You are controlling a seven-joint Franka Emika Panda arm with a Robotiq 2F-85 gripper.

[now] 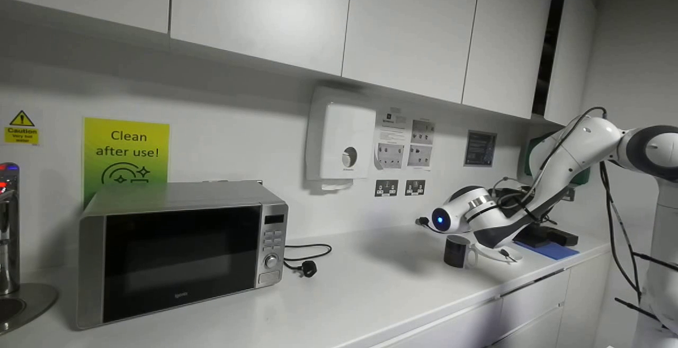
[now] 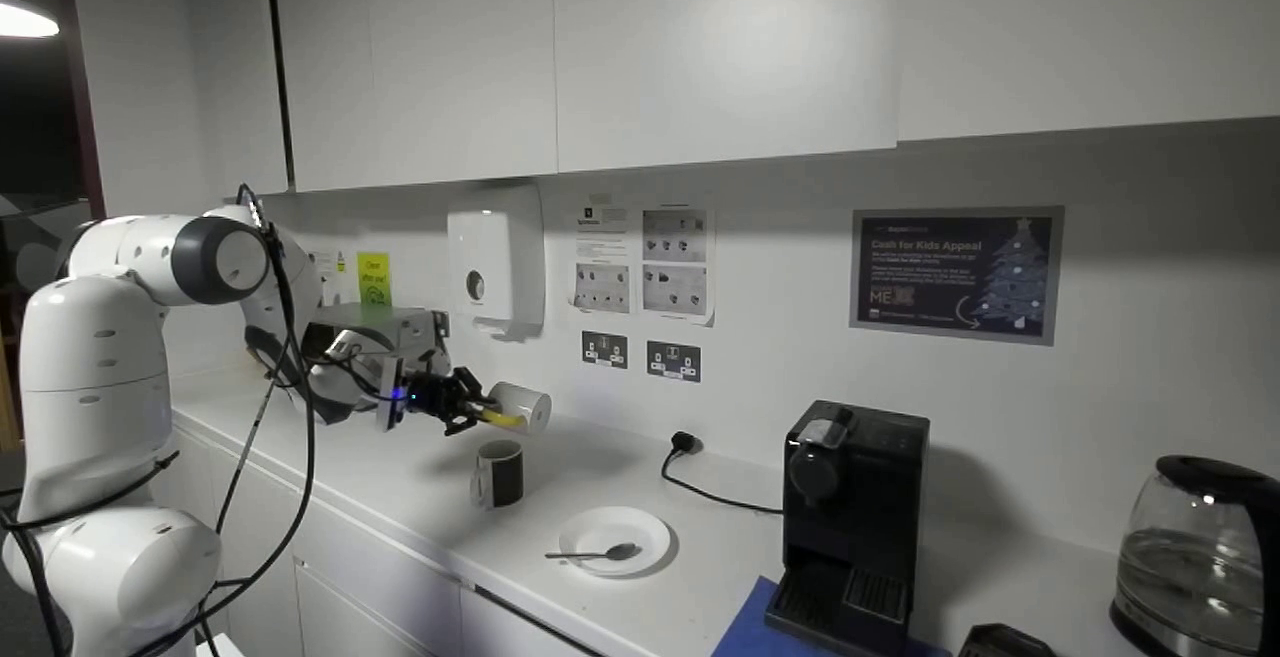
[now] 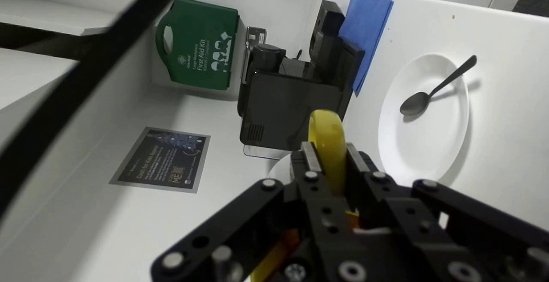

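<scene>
Your gripper (image 3: 334, 164) is clamped on the yellow handle (image 3: 327, 129) of a white mug (image 2: 530, 407), held on its side above the white counter (image 2: 420, 477). A dark mug (image 2: 507, 474), visible in both exterior views, stands upright on the counter. Near it you have a white plate (image 2: 643, 525) with a spoon (image 2: 620, 551) resting across its rim. Beyond, a black coffee machine (image 2: 855, 497) stands on a blue cloth (image 2: 748, 627).

Two mugs (image 2: 520, 397) (image 2: 505, 477), one plate (image 2: 615, 524), one spoon (image 2: 621, 551)
In an exterior view, one coffee machine (image 2: 885, 497), at the plate's three o'clock.
</scene>
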